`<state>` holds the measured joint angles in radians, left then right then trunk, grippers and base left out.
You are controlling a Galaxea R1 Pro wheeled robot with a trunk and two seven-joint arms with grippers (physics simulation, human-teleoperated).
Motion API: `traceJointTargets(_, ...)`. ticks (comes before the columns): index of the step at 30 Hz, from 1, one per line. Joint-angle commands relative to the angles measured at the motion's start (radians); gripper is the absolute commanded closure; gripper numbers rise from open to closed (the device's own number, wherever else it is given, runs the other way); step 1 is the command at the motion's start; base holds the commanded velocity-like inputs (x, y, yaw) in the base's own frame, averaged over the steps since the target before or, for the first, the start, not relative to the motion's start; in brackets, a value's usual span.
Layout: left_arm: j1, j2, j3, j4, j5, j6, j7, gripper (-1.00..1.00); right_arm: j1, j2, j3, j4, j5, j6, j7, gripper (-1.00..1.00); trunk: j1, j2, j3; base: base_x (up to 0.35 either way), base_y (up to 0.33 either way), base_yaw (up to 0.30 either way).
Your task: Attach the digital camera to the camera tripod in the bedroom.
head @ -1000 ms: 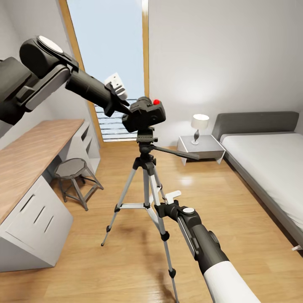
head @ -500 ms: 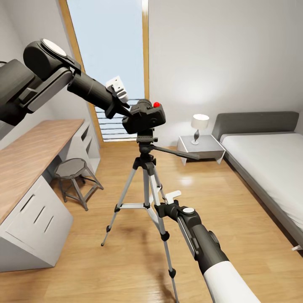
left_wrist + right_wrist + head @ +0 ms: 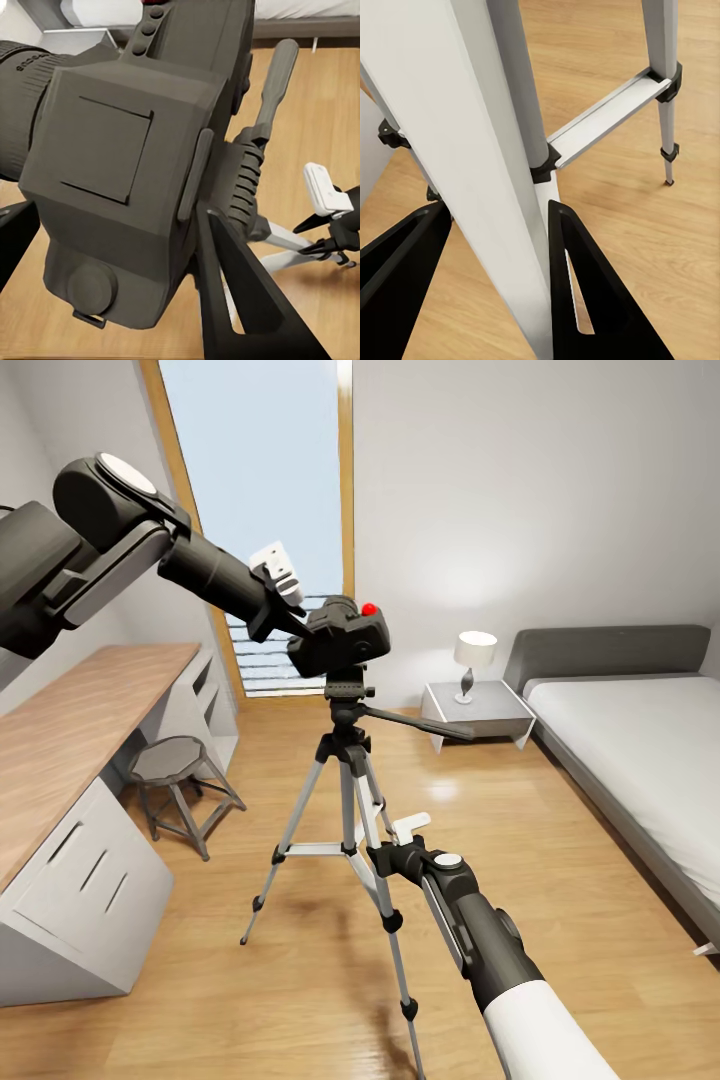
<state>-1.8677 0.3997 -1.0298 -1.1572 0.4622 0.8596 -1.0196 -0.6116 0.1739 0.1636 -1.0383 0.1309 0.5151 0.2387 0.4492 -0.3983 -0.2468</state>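
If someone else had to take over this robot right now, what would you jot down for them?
Left gripper: shut on the digital camera, holding it on top of the tripod head.
Right gripper: jaws on either side of a silver tripod leg, apparently steadying it.
Tripod stands on the wood floor between desk and bed.
Done: camera brought to the head.
Left: confirm it is attached, then release both grippers.

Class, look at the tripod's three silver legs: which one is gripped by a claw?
The leg nearest the robot. The right claw closes on it partway down, one finger either side, while the other two legs stand free on the floor.
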Motion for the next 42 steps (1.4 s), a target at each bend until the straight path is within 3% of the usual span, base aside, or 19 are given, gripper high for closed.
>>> traceJointTargets(1,-0.002,0.002,-0.002,0.0,-0.001,0.005,0.001,1.0,0.0,0.0,-0.001,0.015,0.023,0.003,0.007,1.0,0.001,-0.002,-0.002,0.0,0.0,0.0)
traceJointTargets(7,-0.002,0.002,-0.002,-0.001,-0.05,0.006,0.001,1.0,0.0,0.001,-0.001,0.015,0.023,0.003,0.007,1.0,0.001,-0.002,-0.002,0.0,0.0,0.0)
traceJointTargets(11,-0.002,0.003,-0.003,0.0,-0.059,0.007,0.001,1.0,0.0,0.0,-0.001,0.015,0.023,0.003,0.007,1.0,0.001,-0.002,-0.002,0.0,0.0,0.0)
traceJointTargets(42,-0.002,-0.008,-0.002,0.0,-0.06,0.01,-0.007,1.0,0.0,-0.001,-0.001,0.015,0.026,0.003,0.007,1.0,0.001,-0.002,-0.002,0.0,0.0,0.0)
